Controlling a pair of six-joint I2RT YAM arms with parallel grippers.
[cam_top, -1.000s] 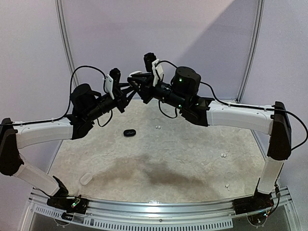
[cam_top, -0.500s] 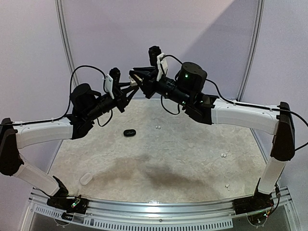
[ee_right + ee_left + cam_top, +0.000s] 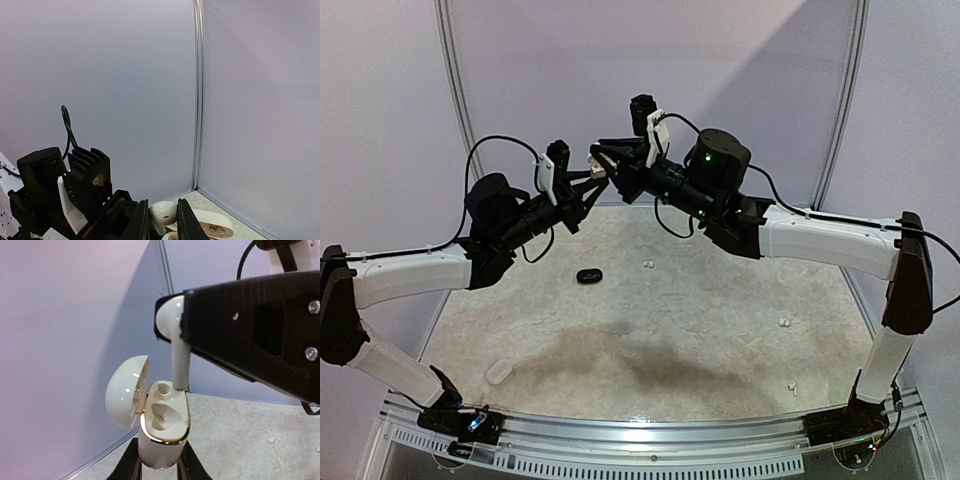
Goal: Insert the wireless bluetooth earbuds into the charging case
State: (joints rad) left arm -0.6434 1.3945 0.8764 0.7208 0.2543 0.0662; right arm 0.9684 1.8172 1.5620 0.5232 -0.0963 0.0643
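Our right gripper (image 3: 162, 219), clamped on a glossy white stemmed earbud (image 3: 179, 355), has swung over the open white gold-rimmed charging case (image 3: 162, 432) pinched by our left gripper (image 3: 159, 466), above the far edge of the speckled table (image 3: 740, 330). Insertion looks imminent.

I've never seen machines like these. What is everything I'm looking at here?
open case: 1, white with a gold rim, held in the air, lid swung back
earbud: 1, white, in the air, stem tip at a socket of the open case
loose buds: about four, white, scattered over the table's middle and right
black case: 1, black, on the table, left of middle
white case: 1, white, near the table's left edge
table: 1, pale, speckled
walls: lilac panels, behind the table
arms: 2, white and black, raised to meet over the far side
left fingers: black, clamped on the open case
right fingers: black, pinching the earbud
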